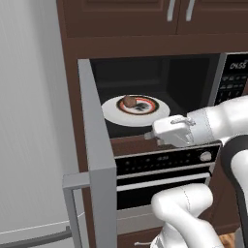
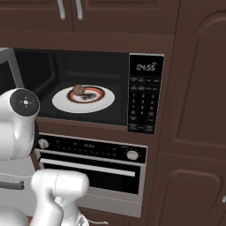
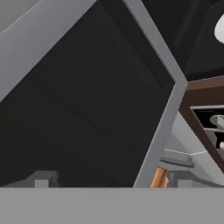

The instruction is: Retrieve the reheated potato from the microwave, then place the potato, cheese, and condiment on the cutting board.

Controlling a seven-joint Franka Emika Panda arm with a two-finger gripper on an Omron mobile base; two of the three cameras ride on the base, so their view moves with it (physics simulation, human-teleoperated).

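Observation:
The microwave [image 1: 231,82] [image 2: 145,92] stands open, its door [image 1: 97,145] swung out to the left. Inside, the potato [image 1: 129,100] [image 2: 78,89], a small brown lump, rests on a white round plate [image 1: 114,115] [image 2: 66,104]. My gripper [image 1: 149,136] hangs just in front of the cavity's lower edge, below and right of the potato, pointing left toward the door. In the hand view the gripper [image 3: 111,181] is open, its tips wide apart with nothing between them, facing the door's dark glass [image 3: 87,96]. The cheese, condiment and cutting board are out of view.
A knobbed oven [image 1: 164,160] [image 2: 88,148] sits directly under the microwave. Brown cabinets [image 2: 194,110] surround it, and a grey fridge stands to the left. The open door's handle [image 1: 72,184] juts out at lower left. An orange-brown sliver [image 3: 159,177] shows past the door's edge.

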